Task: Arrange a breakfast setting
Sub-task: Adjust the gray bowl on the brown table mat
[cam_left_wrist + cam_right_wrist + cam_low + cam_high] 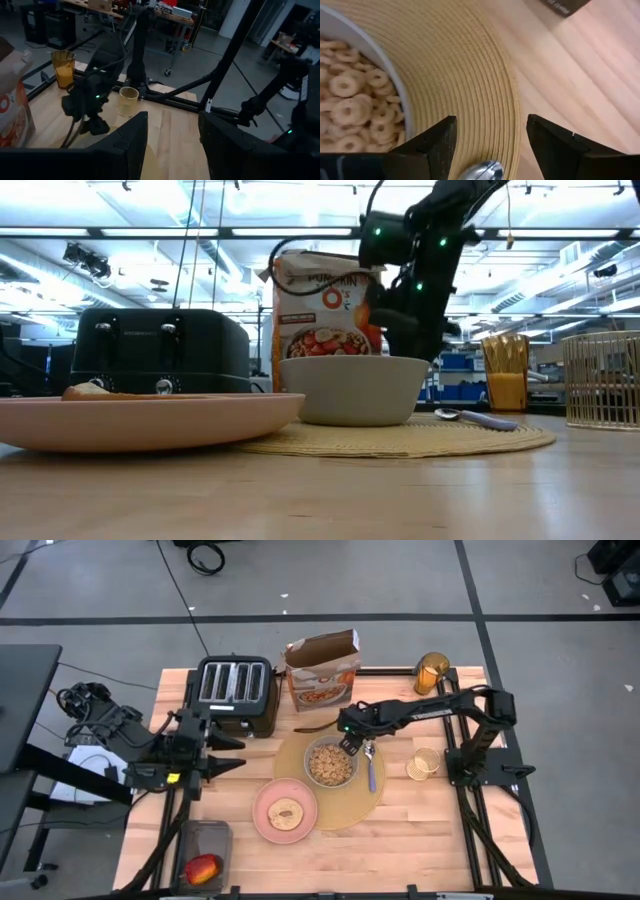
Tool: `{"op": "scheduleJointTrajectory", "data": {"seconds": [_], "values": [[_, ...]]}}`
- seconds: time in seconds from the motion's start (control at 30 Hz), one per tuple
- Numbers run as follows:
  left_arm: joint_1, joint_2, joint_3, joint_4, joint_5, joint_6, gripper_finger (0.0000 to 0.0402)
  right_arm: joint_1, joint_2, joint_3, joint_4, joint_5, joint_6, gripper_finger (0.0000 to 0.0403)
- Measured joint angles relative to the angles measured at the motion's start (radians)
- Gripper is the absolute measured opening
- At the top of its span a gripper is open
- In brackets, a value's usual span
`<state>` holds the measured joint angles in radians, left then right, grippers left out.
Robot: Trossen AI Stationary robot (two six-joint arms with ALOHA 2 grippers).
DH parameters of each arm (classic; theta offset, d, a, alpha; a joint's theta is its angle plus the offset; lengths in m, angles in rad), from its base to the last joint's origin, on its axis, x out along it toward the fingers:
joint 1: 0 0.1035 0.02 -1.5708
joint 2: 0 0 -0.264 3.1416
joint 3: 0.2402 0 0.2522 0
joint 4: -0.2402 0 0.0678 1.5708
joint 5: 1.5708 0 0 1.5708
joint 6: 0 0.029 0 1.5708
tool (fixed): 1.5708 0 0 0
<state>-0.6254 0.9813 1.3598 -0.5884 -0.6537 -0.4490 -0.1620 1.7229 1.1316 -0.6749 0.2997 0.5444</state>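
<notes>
Now, operator, your scene from the biggest thing down:

Table (420, 840): your wooden table carries everything, with both arms mounted at its sides.

Placemat (350, 808): your round tan woven placemat lies at the middle of the table; the bowl and spoon sit on it, and the plate overlaps its near-left edge.

Toaster (234, 692): your black four-slot toaster stands at the back left, off the placemat.

Cereal box (322, 670): open at the top, it stands upright just right of the toaster, behind the placemat.

Pink plate (266, 823): it holds the toasted bread round (286, 812) at its centre.

Grey bowl (330, 763): you see it full of ring cereal, on the placemat's back half, just left of the spoon.

Dark tray (208, 836): at the front left corner, holding the red-yellow apple (203, 868).

Amber glass (431, 672): upright at the back right corner, well apart from the placemat.

Wire cup (424, 763): a small gold mesh holder right of the placemat.

Metal spoon (371, 769): lying on the placemat beside the bowl, bowl end toward the back.

Right gripper (490, 145): you have it low over the spoon's bowl end, jaws spread on either side and gripping nothing.

Left gripper (172, 137): parked at the table's left edge near the toaster, jaws apart and empty.
</notes>
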Motion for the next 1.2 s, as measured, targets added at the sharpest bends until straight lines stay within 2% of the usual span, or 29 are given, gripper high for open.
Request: {"op": "scheduleJointTrajectory", "data": {"seconds": [0.33, 0.47, 0.6, 0.7, 0.8, 0.9, 1.07, 1.2], "values": [[0.071, -0.002, 0.000, 0.002, 0.000, -0.042, 0.0181, -0.010, 0.004, 0.000, 0.135, -0.213, -0.153, 0.0245], [0.134, -0.002, 0.000, 0.001, -0.001, -0.041, 0.0181, -0.004, -0.046, 0.000, 0.086, -0.219, -0.155, 0.0245], [0.194, -0.001, 0.000, -0.027, 0.000, -0.040, 0.0181, -0.010, -0.166, 0.000, 0.011, -0.193, -0.138, 0.0245], [0.223, 0.000, 0.000, -0.106, 0.013, -0.080, 0.0181, -0.010, -0.256, 0.000, 0.065, -0.232, -0.146, 0.0245], [0.247, 0.010, 0.000, -0.179, 0.028, -0.118, 0.0181, 0.032, -0.293, 0.001, 0.140, -0.234, -0.198, 0.0245], [0.258, 0.015, -0.001, -0.234, 0.034, -0.143, 0.0181, 0.091, -0.270, 0.002, 0.140, -0.186, -0.248, 0.0245], [0.256, 0.014, 0.000, -0.292, 0.089, -0.181, 0.0181, 0.224, -0.168, 0.000, 0.193, -0.233, -0.463, 0.0245], [0.256, 0.013, 0.000, -0.315, 0.103, -0.212, 0.0181, 0.287, -0.100, 0.000, 0.230, -0.221, -0.496, 0.0245]]}}
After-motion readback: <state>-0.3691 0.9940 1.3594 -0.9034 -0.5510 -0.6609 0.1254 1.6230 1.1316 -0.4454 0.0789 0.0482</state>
